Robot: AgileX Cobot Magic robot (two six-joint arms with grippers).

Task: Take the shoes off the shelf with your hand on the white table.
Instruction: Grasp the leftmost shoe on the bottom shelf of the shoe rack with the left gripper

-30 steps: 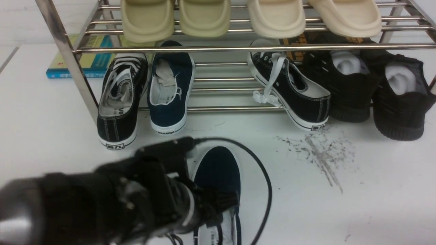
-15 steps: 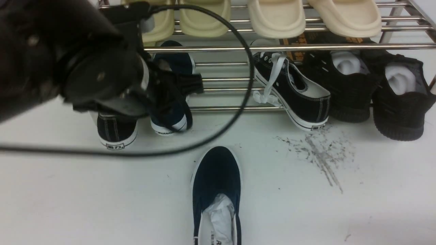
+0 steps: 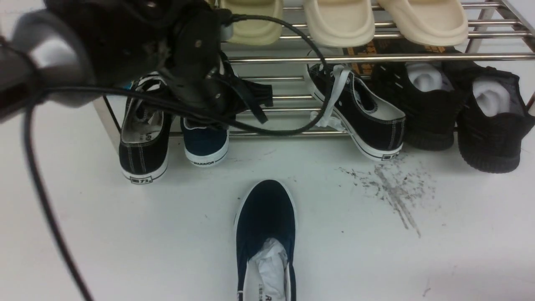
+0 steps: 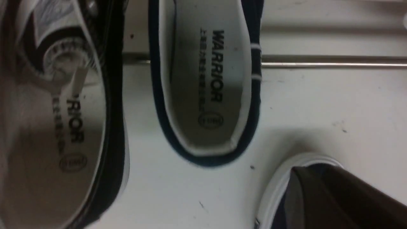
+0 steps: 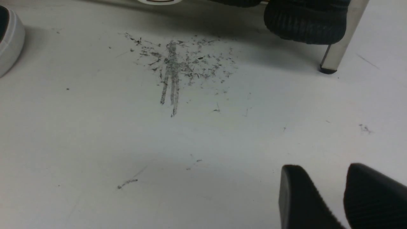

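Note:
One navy slip-on shoe [image 3: 265, 225] lies on the white table [image 3: 418, 259], toe toward the shelf [image 3: 376, 57]. The other navy shoe [image 3: 205, 146] [image 4: 206, 79] rests on the shelf's lower bars with its heel sticking out in front. My left gripper [image 3: 255, 102] [image 4: 318, 173] hangs over this shelf shoe and slightly to its right. Its fingers show as one dark mass with no gap and nothing held. My right gripper [image 5: 324, 167] hovers low over bare table, a gap between its fingers [image 5: 295, 190].
Black lace-up sneakers [image 3: 144, 133] [image 3: 359, 113] flank the shelf shoe. All-black knit sneakers [image 3: 489, 121] sit at the right, and cream slippers [image 3: 338, 21] on the upper tier. A dark scuff smear [image 3: 393, 188] [image 5: 173, 73] marks the table. My arm's cable [image 3: 42, 188] trails at the left.
My left arm has risen from the shoe on the table and swung up to the shelf's left part, then shifted right over the shelf shoe. The table shoe stays put.

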